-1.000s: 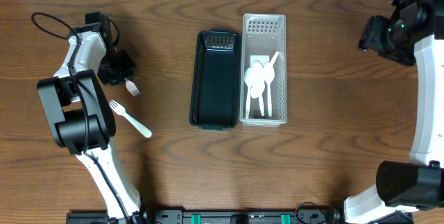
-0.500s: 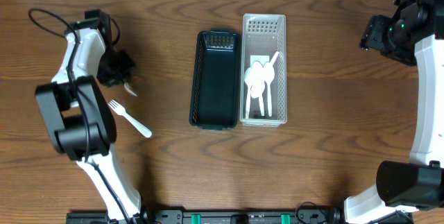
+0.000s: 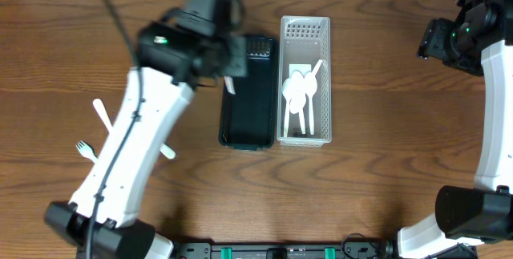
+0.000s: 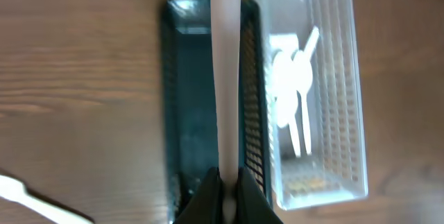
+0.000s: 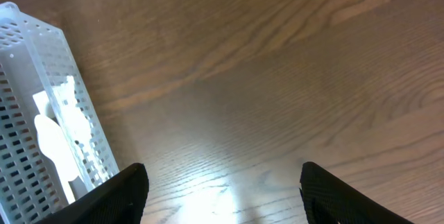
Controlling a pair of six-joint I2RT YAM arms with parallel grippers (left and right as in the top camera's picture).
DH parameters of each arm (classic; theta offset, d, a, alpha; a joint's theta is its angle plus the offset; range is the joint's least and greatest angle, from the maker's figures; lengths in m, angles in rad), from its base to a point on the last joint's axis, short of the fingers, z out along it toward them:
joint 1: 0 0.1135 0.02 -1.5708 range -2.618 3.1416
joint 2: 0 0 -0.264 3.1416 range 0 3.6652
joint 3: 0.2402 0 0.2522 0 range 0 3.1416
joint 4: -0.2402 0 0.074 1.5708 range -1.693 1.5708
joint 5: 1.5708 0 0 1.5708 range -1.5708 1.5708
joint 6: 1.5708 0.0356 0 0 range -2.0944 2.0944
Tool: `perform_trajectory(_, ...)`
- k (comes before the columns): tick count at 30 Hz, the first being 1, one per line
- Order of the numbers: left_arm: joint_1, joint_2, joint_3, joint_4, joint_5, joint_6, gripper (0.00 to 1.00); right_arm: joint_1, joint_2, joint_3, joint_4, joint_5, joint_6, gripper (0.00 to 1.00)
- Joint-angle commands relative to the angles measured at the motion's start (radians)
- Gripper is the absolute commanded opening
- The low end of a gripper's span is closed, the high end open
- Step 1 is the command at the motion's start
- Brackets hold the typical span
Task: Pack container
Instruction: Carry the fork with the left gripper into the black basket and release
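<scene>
Now, from the left wrist, you see the left gripper (image 4: 225, 195) pinched tight on a white utensil (image 4: 225, 78), its fingers (image 4: 201, 200) pressed against the lower end of the handle. The handle runs up towards the camera and hangs over the dark basket (image 4: 191, 113), along the wall that faces the clear basket (image 4: 343, 78). Its upper end leaves the frame, so you cannot tell fork from spoon. The clear basket sits right against the dark basket and holds a bunch of white spoons (image 4: 284, 78). A loose white handle (image 4: 28, 197) lies on the wooden table (image 4: 83, 78) on the dark basket's other side, apart from it.

From the right wrist, your right gripper (image 5: 223, 182) hangs over the wood grain with its fingers (image 5: 118, 196) spread wide and nothing between them. One end of the clear basket shows at the frame's edge, spoons inside.

From overhead, the left arm (image 3: 152, 131) reaches across to the dark basket's long wall on the side away from the clear basket and hides its own fingertips. A short bit of white pokes out beneath it at the rim. The two baskets lie side by side mid-table. More white cutlery (image 3: 103, 115) lies well off the dark basket, partly under the left arm. The right arm (image 3: 489, 91) stands well away on the clear basket's side. A black rail (image 3: 272, 252) runs along the table's near edge.
</scene>
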Motion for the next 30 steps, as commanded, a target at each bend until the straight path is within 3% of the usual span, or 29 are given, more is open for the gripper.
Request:
perform_trajectory(1,-0.045,0.089,-0.058,-0.007,-0.012,0.014,0.06,-0.009,0.000,0.002,-0.004,0.017,-0.034,0.73)
perform_trajectory(11,-0.061,0.320,-0.149,-0.006,-0.011,0.014,0.07,-0.009,0.000,0.002,-0.011,0.016,-0.049,0.74)
perform_trajectory(13,-0.061,0.345,-0.149,-0.006,-0.011,0.014,0.17,-0.009,0.000,0.002,-0.011,0.016,-0.049,0.74)
perform_trajectory(15,-0.061,0.353,-0.149,-0.006,-0.012,0.014,0.41,-0.009,0.000,0.002,-0.011,0.016,-0.049,0.75)
perform_trajectory(17,-0.061,0.350,-0.148,-0.003,-0.012,0.047,0.51,-0.009,0.000,0.002,-0.011,0.016,-0.049,0.75)
perform_trajectory(19,-0.061,0.342,-0.134,-0.009,-0.021,0.098,0.54,-0.009,0.000,0.002,-0.011,0.016,-0.049,0.75)
perform_trajectory(24,-0.061,0.276,-0.063,-0.093,-0.128,0.124,0.55,-0.009,0.000,0.002,-0.011,0.016,-0.049,0.75)
perform_trajectory(30,-0.049,0.063,-0.031,-0.138,-0.267,0.123,0.55,-0.009,0.000,0.002,-0.011,0.016,-0.050,0.76)
